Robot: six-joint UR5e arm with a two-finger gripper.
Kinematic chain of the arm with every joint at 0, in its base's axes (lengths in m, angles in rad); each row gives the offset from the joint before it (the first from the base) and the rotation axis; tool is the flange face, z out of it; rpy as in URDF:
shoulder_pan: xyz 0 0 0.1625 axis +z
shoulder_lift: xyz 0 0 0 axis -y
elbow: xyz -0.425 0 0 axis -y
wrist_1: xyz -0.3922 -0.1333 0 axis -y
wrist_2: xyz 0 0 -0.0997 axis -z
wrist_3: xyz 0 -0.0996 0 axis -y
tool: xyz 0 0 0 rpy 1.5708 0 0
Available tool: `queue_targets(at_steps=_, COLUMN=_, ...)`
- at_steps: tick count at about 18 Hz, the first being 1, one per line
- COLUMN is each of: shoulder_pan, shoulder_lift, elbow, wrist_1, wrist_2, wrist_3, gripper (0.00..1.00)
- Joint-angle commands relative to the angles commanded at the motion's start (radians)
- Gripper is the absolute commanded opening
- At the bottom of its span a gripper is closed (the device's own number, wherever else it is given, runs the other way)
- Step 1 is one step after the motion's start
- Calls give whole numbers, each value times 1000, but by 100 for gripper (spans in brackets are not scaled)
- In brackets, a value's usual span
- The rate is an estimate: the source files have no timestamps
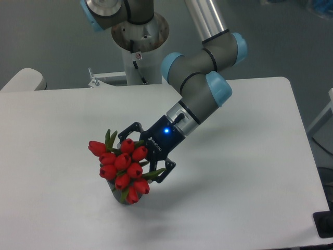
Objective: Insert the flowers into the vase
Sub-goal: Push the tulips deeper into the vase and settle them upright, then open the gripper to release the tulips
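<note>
Flowers (123, 166) sit just left of the tool (147, 159), touching it; tool fingers look spread around the stems, whether they grip or let go cannot be told. Bunch axis tilts, buds pointing toward camera and left. Tight red tulip buds, few green leaves. Vase (118, 198) directly beneath, mostly hidden, only dark base showing on white surface (250, 172).
</note>
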Motion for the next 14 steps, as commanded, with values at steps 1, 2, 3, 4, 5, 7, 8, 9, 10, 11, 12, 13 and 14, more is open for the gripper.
queue_targets(at_steps=1, shoulder_pan=0, shoulder_lift=3, elbow=-11, wrist_1=0, wrist_2=0, wrist_3=9, gripper=100)
queue_targets(at_steps=2, shoulder_pan=0, shoulder_lift=3, elbow=-20, wrist_1=0, wrist_2=2, wrist_3=18, gripper=100)
queue_targets(at_steps=3, shoulder_pan=2, shoulder_lift=5, elbow=-28, wrist_1=0, wrist_2=2, wrist_3=26, gripper=100)
queue_targets(at_steps=4, shoulder_pan=2, shoulder_lift=5, elbow=-35, wrist_1=0, wrist_2=2, wrist_3=28, gripper=100)
queue_targets(at_steps=5, shoulder_pan=3, shoulder_lift=6, elbow=-40, wrist_1=0, wrist_2=2, wrist_3=28, gripper=100)
queue_targets(at_steps=7, shoulder_pan=5, shoulder_lift=14, elbow=-46, wrist_1=-2, wrist_2=5, wrist_3=28, gripper=100)
queue_targets(at_steps=8, shoulder_pan=9, shoulder_lift=14, elbow=-51, wrist_1=0, wrist_2=5, wrist_3=31, gripper=100)
queue_targets(at_steps=9, shoulder_pan=14, shoulder_lift=15, elbow=-54, wrist_1=0, wrist_2=5, wrist_3=35, gripper=100)
queue_targets(at_steps=10, shoulder_pan=21, shoulder_lift=23, elbow=-55, wrist_1=-2, wrist_2=5, wrist_3=38, gripper=100)
queue_targets(at_steps=11, shoulder_pan=28, shoulder_lift=28, elbow=-55, wrist_1=-3, wrist_2=5, wrist_3=38, gripper=100)
queue_targets(at_steps=12, shoulder_pan=31, shoulder_lift=28, elbow=-58, wrist_1=-3, wrist_2=5, wrist_3=40, gripper=100)
queue_targets(at_steps=13, shoulder_pan=34, shoulder_lift=29, elbow=-64, wrist_1=-3, wrist_2=5, wrist_3=43, gripper=100)
queue_targets(at_steps=14, shoulder_pan=38, shoulder_lift=37, elbow=-72, wrist_1=-3, wrist_2=6, wrist_3=49, gripper=100)
